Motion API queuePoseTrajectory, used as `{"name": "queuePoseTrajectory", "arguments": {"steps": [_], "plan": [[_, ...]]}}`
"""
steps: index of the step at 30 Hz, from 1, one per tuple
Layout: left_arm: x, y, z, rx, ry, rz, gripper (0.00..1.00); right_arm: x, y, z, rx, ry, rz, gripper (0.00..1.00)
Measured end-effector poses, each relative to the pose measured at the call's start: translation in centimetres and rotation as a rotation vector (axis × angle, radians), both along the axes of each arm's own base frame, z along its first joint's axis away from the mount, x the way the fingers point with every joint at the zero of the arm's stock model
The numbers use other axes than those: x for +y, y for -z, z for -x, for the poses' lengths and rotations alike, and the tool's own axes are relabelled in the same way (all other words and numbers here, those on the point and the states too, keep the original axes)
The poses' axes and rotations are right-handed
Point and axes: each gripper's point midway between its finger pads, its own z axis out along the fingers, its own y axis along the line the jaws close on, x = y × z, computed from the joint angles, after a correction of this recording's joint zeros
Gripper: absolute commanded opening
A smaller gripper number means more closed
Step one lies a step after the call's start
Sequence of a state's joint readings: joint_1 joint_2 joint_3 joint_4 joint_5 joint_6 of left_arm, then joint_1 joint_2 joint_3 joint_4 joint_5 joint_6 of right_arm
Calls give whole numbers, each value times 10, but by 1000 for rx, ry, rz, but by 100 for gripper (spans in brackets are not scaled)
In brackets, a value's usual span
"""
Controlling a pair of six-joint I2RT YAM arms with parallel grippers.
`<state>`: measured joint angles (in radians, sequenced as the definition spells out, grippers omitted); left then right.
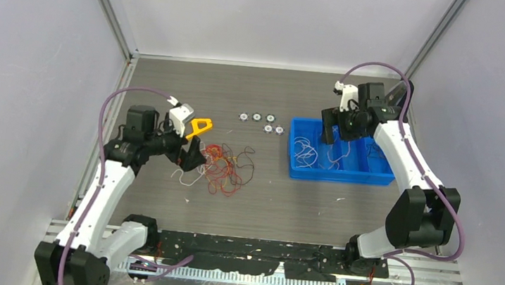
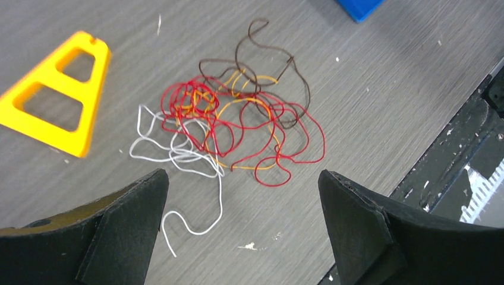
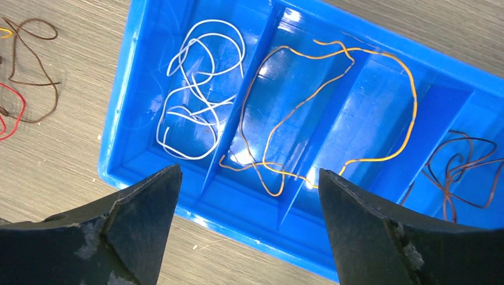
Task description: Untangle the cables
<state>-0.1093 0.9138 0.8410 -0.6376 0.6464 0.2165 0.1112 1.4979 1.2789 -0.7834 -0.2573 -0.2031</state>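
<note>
Presently, left fingers (image 2: pixel 128 228) and right fingers (image 3: pixel 134 222) are spread, empty; several cables (image 2: pixel 205 110) might be pinched together, dragging the clump.

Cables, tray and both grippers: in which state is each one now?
Cable clump, tangled, on the table.
Blue tray, upright, holding three cables.
White cable, separate, in its end compartment.
Orange cable, separate, spanning two compartments.
Brown cable, separate, in another compartment.
Left gripper, open, empty.
Right gripper, open, empty.
</note>
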Motion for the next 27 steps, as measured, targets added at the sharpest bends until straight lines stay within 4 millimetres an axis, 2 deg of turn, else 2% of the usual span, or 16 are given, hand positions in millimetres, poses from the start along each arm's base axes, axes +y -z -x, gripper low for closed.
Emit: {"name": "queuePoseTrajectory", "arguments": {"steps": [3,6,7,8,10,17,20,23,27], "plan": [[1,20,-2,96,-19,-10,100,-4,-4,-1,-7,-1,25,83],[2,38,1,181,-30,-15,100,-12,-1,2,4,0,61,66],[2,41,3,196,-31,-15,99,-15,0,2,5,5,70,62],[2,44,4,205,-32,-16,99,-19,0,1,2,10,80,55],[2,44,5,208,-32,-15,100,-29,-1,-2,-9,33,96,50],[1,43,5,204,-31,-11,100,-54,-21,-19,-122,122,163,51],[1,43,5,203,-31,-11,100,-65,-20,-30,-149,159,213,49],[1,43,5,203,-30,-11,100,-71,-11,-39,-145,180,246,47],[1,43,5,200,-29,-13,99,-75,15,-46,-88,186,272,43]]}}
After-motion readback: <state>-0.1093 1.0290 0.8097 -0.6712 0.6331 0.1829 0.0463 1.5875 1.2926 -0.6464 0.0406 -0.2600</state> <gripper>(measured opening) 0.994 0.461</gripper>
